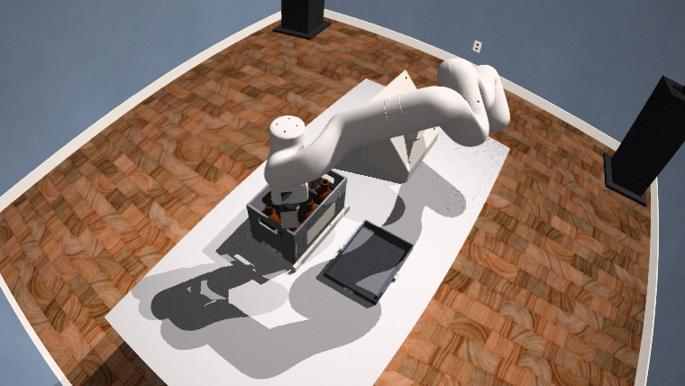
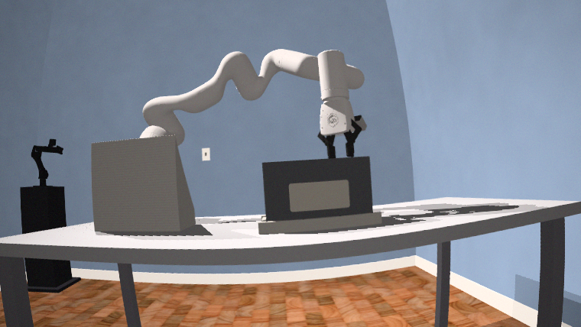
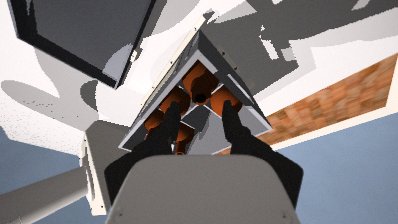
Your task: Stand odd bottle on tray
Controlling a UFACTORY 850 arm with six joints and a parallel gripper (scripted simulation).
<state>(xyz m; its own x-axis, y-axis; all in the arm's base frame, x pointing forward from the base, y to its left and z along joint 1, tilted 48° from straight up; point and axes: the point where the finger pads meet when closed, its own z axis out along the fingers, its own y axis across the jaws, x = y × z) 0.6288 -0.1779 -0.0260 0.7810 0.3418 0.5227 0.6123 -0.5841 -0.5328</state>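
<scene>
The dark crate (image 1: 273, 239) (image 2: 276, 202) (image 3: 215, 57) stands upright on the table. In the wrist view it holds a brown bottle (image 3: 200, 80) in the near corner, one bottle (image 3: 175, 99) to its left, one bottle to its right, and others farther in. Their neck widths cannot be compared here. My gripper (image 2: 340, 156) (image 3: 200, 108) is open and points down, fingertips just above the crate rim. In the wrist view the corner bottle's dark mouth lies between the fingertips, untouched. The dark tray (image 1: 369, 259) (image 3: 75, 30) lies flat and empty beside the crate.
A pale strip (image 1: 318, 242) (image 2: 321, 225) runs along the crate's tray-side foot. A large beige block (image 1: 401, 153) (image 2: 134, 186) stands on the table beyond the crate. The arm reaches over the crate. The crate's walls and the neighbouring bottles stand close around the fingers.
</scene>
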